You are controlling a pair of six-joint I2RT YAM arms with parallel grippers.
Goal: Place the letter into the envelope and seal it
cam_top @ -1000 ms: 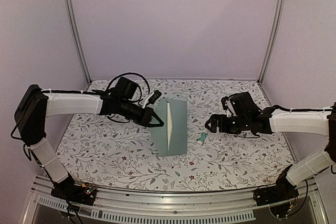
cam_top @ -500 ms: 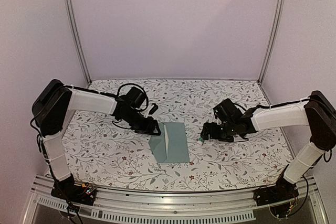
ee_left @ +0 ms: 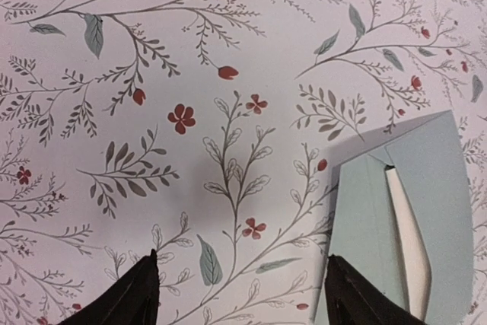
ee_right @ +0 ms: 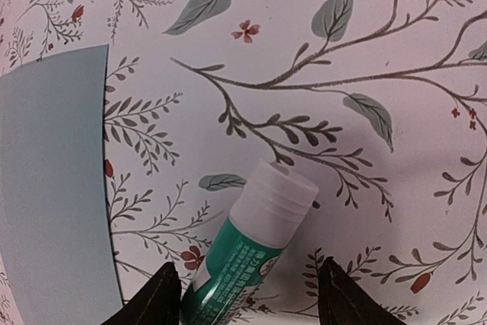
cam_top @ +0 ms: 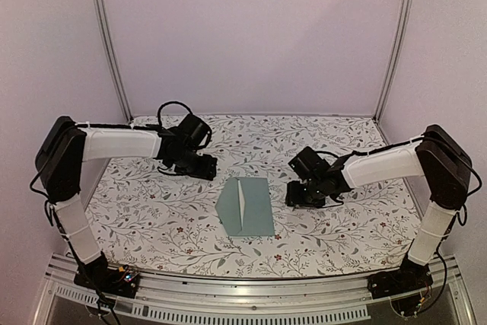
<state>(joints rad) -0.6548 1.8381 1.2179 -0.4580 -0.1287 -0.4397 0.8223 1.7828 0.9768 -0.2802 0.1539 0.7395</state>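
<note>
Shows the envelope [cam_top: 245,208] flat on the cloth [cam_top: 152,211], near the middle and toward the front, long sides running away from the arm bases, a little askew; shows its teal body on the right and its open flap laid out to the left; leaves a narrow whitish slit down the middle; cannot tell lining from letter in that slit, so cannot place the letter beyond that. Catches the same envelope at the lower right of the left wrist view, slit pale and tapering, soft shadow on the cloth by the upper corner.

Puts the left gripper [cam_top: 202,167] behind and to the left of the envelope, apart from it, low over the cloth; shows its fingers [ee_left: 141,298] spread wide, only floral print between them, gripping nothing.

Puts the right gripper [cam_top: 298,197] just beside the envelope's right edge, down at the cloth. Shows, from the right wrist, fingers [ee_right: 163,298] parted to either side of the green body of a glue stick [ee_right: 255,253]; finds the stick lying on the cloth, white cap pointing up and right, away from the fingers; leaves clear cloth between tube and right finger; cannot tell touching from just clear at the left finger; shows no pinch; hides that stick under the gripper in the top view. Catches the envelope's edge at the far left of the right wrist view.

Closes with pale lilac walls [cam_top: 251,36], metal posts [cam_top: 106,43] at the back corners, and a rail [cam_top: 251,304] along the front.
</note>
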